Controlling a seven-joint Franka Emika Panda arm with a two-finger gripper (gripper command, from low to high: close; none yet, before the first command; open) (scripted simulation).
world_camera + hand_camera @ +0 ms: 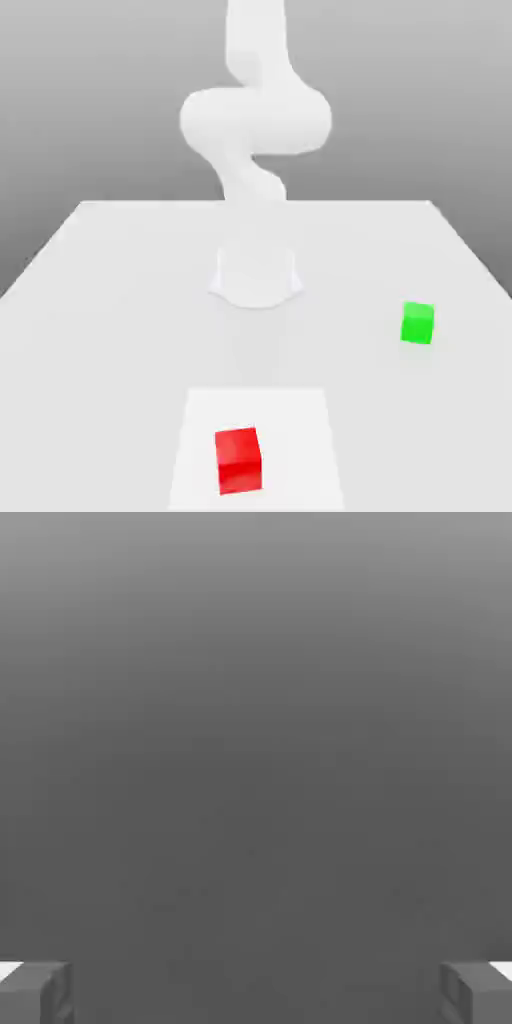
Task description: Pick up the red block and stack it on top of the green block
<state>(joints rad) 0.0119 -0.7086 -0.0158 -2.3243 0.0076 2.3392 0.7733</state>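
Red block (238, 459) sits nearest on the bench (100, 300), green block (417, 323) farther right. Claw (256, 992) gapes empty; descend centred, squaring both fingers on 2 opposite faces.

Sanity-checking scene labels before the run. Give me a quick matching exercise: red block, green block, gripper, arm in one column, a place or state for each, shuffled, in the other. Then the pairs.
Things:
1. red block
2. green block
3. gripper
4. arm

Places or states:
A. open, nothing between the fingers
B. on the table toward the exterior view's right, apart from the other cube
C. rising at the far middle of the table
D. nearest the camera, on a lighter square patch of the table

Pairs: 1-D, 2-B, 3-A, 4-C
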